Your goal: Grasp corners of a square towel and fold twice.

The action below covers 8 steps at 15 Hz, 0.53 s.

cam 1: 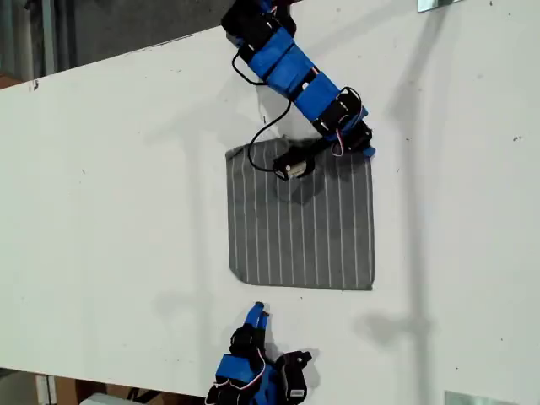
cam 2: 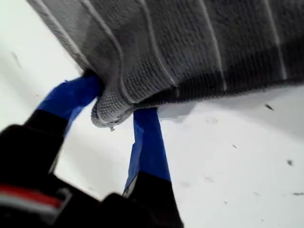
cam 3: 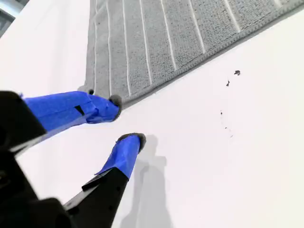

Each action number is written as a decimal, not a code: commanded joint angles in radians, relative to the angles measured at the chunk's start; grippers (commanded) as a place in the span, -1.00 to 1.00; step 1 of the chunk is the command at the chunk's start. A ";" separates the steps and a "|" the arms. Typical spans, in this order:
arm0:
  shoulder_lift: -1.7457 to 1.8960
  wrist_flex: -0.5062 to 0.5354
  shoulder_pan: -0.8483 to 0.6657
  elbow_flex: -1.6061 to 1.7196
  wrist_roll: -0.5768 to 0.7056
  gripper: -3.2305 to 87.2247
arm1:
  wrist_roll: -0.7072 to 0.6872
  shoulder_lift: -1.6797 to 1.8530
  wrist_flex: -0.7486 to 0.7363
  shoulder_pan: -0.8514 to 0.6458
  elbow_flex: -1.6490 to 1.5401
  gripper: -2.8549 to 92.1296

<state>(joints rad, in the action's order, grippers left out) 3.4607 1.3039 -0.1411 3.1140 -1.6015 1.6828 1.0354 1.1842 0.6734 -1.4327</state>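
gripper: my second gripper, jaws apart, nothing between them
fingers: blue-taped, dark tips; one w/ tip touching towel edge by corner, other over bare table
towel: grey, thin white stripes, flat, hemmed edge running toward 2 o'clock
table: white, few dark specks, finger shadow on it

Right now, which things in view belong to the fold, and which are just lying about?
Job: towel; my first pincer, shut on its corner; my second pincer, open by another corner.
Lying about: shiny plate, exterior view's top edge; second plate, its bottom edge; specks on table.
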 commanded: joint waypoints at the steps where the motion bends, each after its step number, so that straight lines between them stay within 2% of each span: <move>1: 0.006 -0.003 0.097 0.003 -0.077 -0.69 | -0.014 -0.038 -0.008 -0.015 0.043 -0.94; 3: 0.006 -0.153 0.163 -0.008 -0.052 -0.68 | -0.034 -0.040 0.017 -0.038 0.075 -0.94; 4: 0.006 -0.164 0.175 -0.052 -0.029 -0.69 | -0.037 -0.040 0.023 -0.046 0.078 -0.94; 6: 0.005 -0.104 0.179 -0.173 -0.002 -0.75 | -0.052 -0.048 0.023 -0.060 0.078 -0.94; 8: -0.153 -0.172 0.227 -0.314 0.046 -0.76 | -0.058 -0.052 0.023 -0.075 0.078 -0.94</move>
<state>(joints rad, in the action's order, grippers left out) 3.4284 1.1781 0.0522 2.9299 -1.5769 1.6414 0.9894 1.1980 0.6351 -1.3576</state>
